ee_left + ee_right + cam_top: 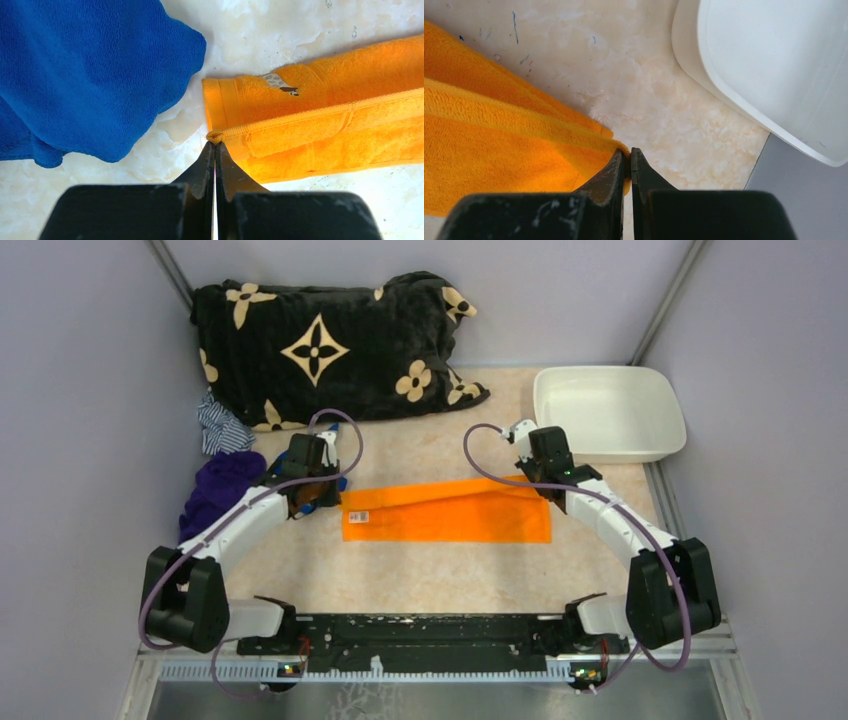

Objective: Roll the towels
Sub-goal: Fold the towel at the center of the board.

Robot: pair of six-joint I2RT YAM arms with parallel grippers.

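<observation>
Both arms bend inward mid-frame. The left claw clamps one orange towel corner; the right claw clamps the opposite corner.

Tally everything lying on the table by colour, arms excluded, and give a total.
orange towel: 1
blue towel: 1
purple cloth: 1
striped cloth: 1
black flowered blanket: 1
white tub: 1
Total: 6
</observation>
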